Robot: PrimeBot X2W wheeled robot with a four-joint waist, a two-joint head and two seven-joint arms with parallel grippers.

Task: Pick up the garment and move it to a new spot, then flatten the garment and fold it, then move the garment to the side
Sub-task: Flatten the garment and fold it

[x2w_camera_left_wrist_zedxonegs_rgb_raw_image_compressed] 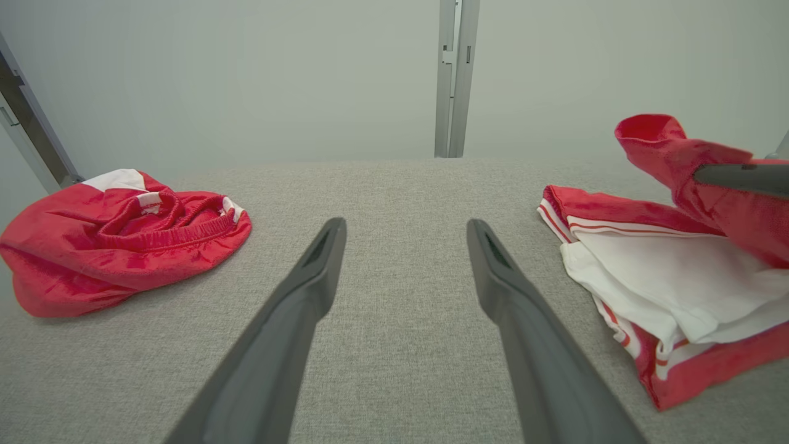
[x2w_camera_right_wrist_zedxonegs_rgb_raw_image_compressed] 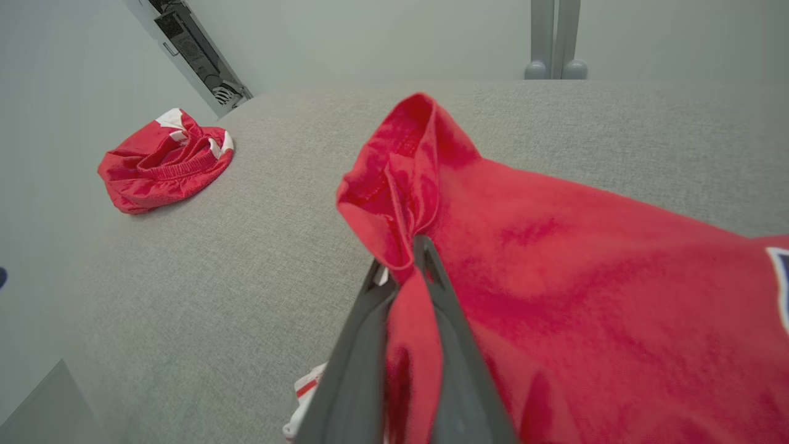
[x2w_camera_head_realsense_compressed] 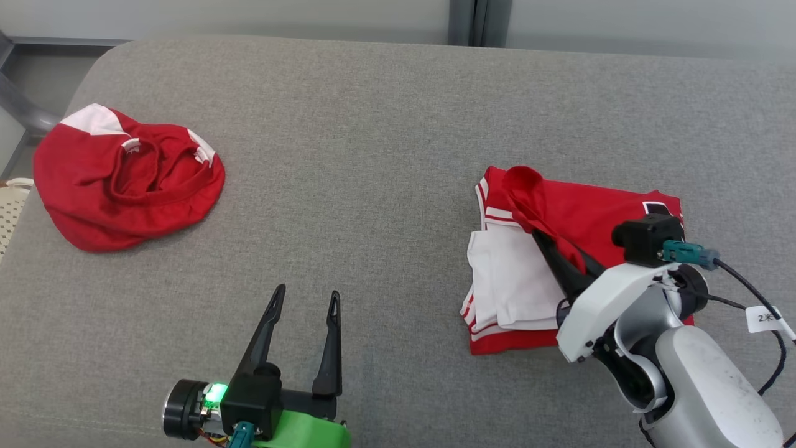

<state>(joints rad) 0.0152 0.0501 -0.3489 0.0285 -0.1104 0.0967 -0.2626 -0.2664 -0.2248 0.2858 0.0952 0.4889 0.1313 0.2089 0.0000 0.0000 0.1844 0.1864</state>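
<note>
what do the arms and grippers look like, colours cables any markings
Left gripper: two long dark fingers on a black block with a green light, bright green mount. Right gripper: same dark fingers, glossy white and silver forearm, black camera block, teal connector, black cable carrying a white tag.

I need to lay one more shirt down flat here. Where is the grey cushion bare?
Widest bare patch: the cushion's middle, between the crumpled red garment and the folded red-and-white garment, beyond the open left jaws. The back strip by the wall is also free. Crowded at right, where the right jaws pinch a raised flap of the folded garment.
</note>
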